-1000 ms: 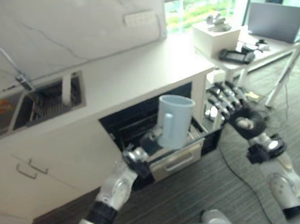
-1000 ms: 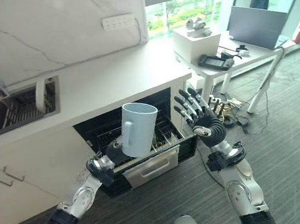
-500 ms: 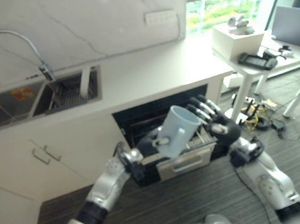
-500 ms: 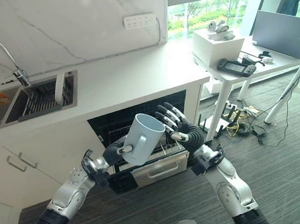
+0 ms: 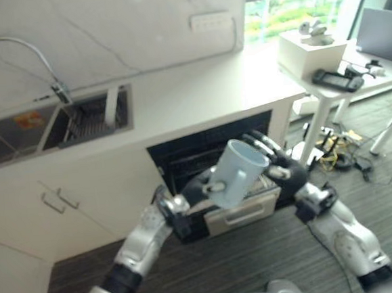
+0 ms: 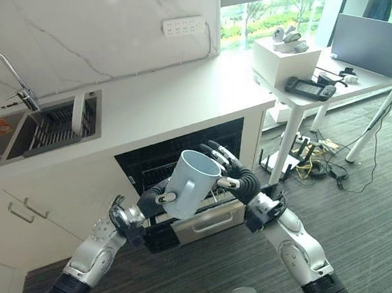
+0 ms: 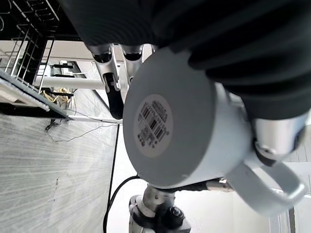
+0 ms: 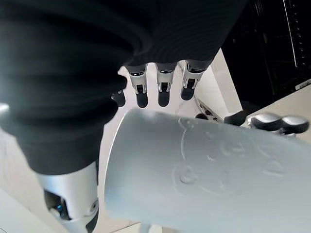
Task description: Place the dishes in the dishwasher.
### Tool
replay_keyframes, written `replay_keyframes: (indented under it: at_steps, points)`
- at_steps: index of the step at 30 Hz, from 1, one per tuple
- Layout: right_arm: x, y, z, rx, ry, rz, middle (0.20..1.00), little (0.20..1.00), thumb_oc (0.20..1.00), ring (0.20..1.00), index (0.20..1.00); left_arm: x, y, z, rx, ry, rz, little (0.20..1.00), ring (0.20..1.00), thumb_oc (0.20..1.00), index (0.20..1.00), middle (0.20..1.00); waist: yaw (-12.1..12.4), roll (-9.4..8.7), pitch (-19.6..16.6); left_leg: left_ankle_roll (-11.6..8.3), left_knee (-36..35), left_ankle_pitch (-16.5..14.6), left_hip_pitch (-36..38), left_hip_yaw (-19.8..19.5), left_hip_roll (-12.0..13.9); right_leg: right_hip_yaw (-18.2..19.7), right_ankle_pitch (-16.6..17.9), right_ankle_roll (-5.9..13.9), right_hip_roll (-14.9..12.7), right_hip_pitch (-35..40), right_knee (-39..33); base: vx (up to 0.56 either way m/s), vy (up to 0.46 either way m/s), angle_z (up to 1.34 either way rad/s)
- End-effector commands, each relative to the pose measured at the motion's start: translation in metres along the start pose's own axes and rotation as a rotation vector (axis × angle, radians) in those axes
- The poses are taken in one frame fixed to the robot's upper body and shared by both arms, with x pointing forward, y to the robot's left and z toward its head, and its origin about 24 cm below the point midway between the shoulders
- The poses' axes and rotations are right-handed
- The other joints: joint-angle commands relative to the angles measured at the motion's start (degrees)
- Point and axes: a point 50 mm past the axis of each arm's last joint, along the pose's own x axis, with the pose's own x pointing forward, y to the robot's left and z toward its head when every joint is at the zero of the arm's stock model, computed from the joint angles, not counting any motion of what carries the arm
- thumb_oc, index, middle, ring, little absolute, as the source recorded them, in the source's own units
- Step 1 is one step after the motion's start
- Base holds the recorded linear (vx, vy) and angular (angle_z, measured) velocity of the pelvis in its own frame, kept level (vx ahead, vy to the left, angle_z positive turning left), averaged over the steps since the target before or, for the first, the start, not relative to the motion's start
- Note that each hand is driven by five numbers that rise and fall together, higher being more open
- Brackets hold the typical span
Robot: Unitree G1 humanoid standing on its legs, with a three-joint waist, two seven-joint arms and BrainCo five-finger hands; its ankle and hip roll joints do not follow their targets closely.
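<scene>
Starting at the left of your scene, the tap (image 6: 3, 66) arches over the sink (image 6: 19, 137), set into the white bench (image 6: 171, 94), with a light dish (image 6: 78, 115) standing upright in the sink's rack. Your left hand (image 6: 152, 199) is raised in front of the open dishwasher (image 6: 185, 181), its fingers (image 7: 277, 133) curled round the pale blue mug (image 6: 189, 183). The mug is tilted, mouth up and towards the right, handle on the side facing me; the left wrist view shows a barcode label on its base. The mug is held in the air above the pulled-out dishwasher rack (image 6: 207, 200) and is not resting on it. Your right hand (image 6: 234, 176) sits just beside the mug on its right, with straight, spread fingers (image 8: 163, 90) reaching past the mug's wall; whether they touch it cannot be told. Further right, a white side table (image 6: 327, 85) carries a white box (image 6: 284, 58), a dark handheld device (image 6: 310, 88) and a laptop (image 6: 367, 34).
</scene>
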Motion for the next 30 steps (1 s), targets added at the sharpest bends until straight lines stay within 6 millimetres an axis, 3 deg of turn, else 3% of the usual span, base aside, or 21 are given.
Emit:
replay_keyframes:
  at_steps: [1, 30]
  points:
    - [0.012, 0.007, 0.02, -0.057, -0.055, 0.104, 1.0, 1.0, 1.0, 1.0, 1.0, 0.016, -0.004, 0.037, 0.097, -0.134, -0.093, 0.2, 0.2, 0.2, 0.2, 0.2, 0.7, -0.3, 0.3, 0.4, 2.2, -3.3, -0.5, -5.7, -0.7, -2.6, -6.4, 0.67, 0.4, 2.2, 4.3, 0.0, 0.0, 0.0]
    - [0.019, 0.023, 0.003, -0.039, 0.023, 0.203, 1.0, 1.0, 1.0, 1.0, 1.0, 0.023, -0.016, 0.03, 0.075, -0.106, -0.151, 0.2, 0.2, 0.2, 0.2, 0.2, 1.2, -0.43, 0.8, 0.73, 2.2, -3.4, -0.2, -6.0, -1.1, -2.6, -6.5, 0.69, 0.4, 2.6, 4.3, 0.0, 0.0, 0.01]
